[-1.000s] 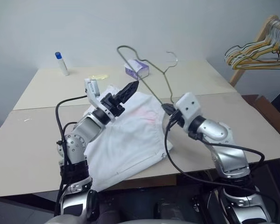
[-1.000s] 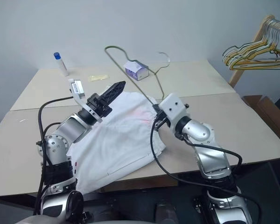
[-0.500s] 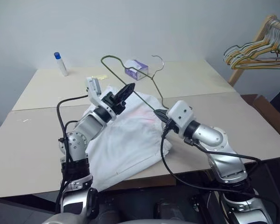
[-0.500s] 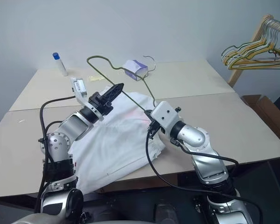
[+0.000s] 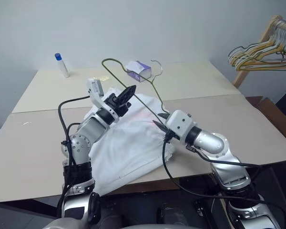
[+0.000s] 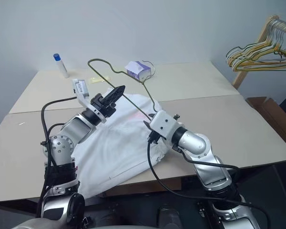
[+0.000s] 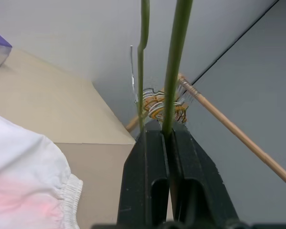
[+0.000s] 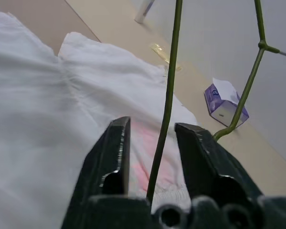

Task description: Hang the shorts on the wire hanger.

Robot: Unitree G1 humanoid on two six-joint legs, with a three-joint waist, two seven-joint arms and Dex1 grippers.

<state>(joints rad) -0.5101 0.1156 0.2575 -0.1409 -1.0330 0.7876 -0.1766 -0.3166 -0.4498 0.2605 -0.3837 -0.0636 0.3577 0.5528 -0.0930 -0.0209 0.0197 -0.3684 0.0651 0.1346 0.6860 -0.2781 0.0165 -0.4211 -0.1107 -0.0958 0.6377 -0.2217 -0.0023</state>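
The white shorts (image 5: 128, 143) lie spread on the table (image 5: 33, 143), reaching its front edge. Above them the olive-green wire hanger (image 5: 108, 59) is tilted in the air, with its silvery hook (image 5: 157, 63) toward the back. My left gripper (image 5: 128, 91) is shut on the hanger's long wire (image 7: 177, 57), over the shorts' far edge. My right gripper (image 5: 157, 123) is lower along the same wire, just above the shorts' waistband. Its fingers (image 8: 115, 143) stand open, and the wire (image 8: 169, 81) runs loosely between them.
A purple-and-white tissue box (image 5: 139, 70) sits at the back of the table behind the hanger. A white bottle with a blue cap (image 5: 62, 64) stands at the back left. A wooden rack with a bunch of hangers (image 5: 262, 52) stands off the table's right side.
My left gripper has closed on the hanger wire. My right gripper has let go of it and slid left and down. The hanger has swung left and lower.
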